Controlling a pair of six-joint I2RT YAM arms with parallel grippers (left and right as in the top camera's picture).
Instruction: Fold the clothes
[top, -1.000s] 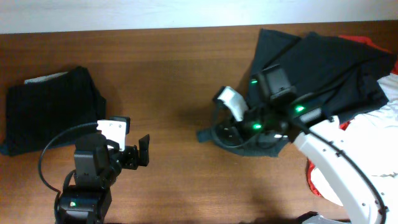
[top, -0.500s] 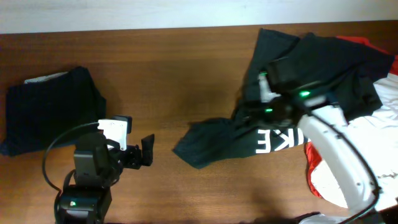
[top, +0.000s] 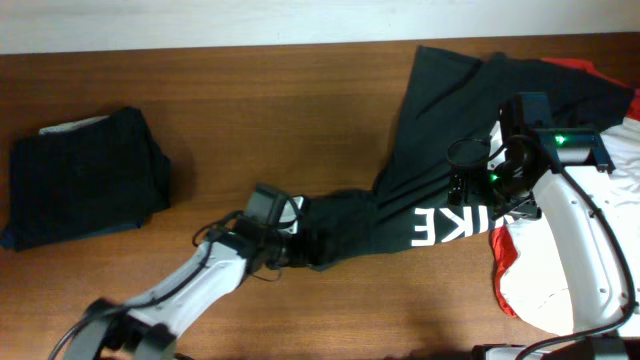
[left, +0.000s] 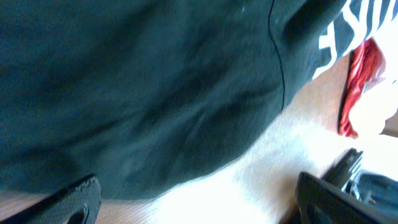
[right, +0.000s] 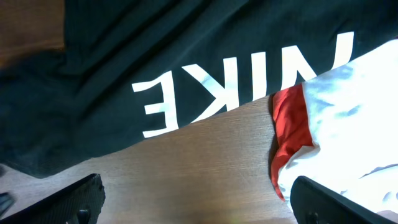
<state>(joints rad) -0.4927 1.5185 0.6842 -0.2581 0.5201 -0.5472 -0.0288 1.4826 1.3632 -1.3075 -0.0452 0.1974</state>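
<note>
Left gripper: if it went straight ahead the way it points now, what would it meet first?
Most likely the black T-shirt: its rumpled edge lies just ahead of the left gripper, whose jaws stand open. Depth is hard to judge.

The large black T-shirt (top: 400, 190) lies unfolded and rumpled on the desk, stretched slantwise between both end effectors. Its narrow tip lies at the left end effector (top: 298, 246), and its white block lettering (top: 452, 222) is just below the right end effector (top: 472, 186). A crumpled red and white garment (top: 525, 285) lies beside the lettering. A dark folded garment (top: 85, 180) lies well apart, left of the left end effector.
</note>
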